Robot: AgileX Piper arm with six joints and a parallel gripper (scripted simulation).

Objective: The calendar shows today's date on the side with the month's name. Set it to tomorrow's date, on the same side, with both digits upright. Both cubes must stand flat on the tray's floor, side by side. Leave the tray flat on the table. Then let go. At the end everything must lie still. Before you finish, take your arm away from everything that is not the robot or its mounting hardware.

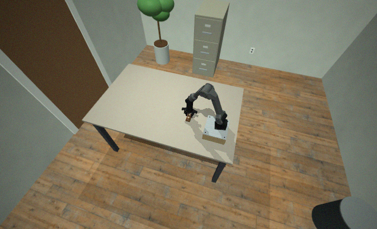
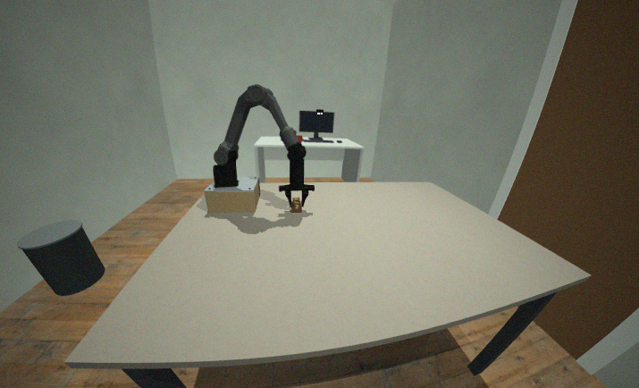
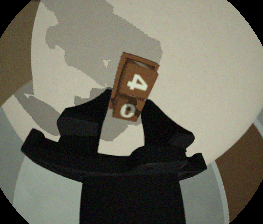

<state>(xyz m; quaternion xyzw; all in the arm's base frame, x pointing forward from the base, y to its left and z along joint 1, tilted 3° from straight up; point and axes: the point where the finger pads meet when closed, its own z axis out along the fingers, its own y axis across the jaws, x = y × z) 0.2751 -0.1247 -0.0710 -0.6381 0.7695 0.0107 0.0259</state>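
Showing 4 and prob. 0, calendar (image 3: 134, 88) sits under half-open gripper (image 3: 125, 113).

near cube (image 3: 127, 110) partly behind fingers, digit perhaps 0

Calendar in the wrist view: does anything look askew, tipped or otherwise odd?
The cube showing 4 looks tipped in the tray. The tray sits flat on the table, its two cubes side by side showing 4 and 0. The hand is open, its fingers either side of the nearer cube. Whether they touch it is unclear.
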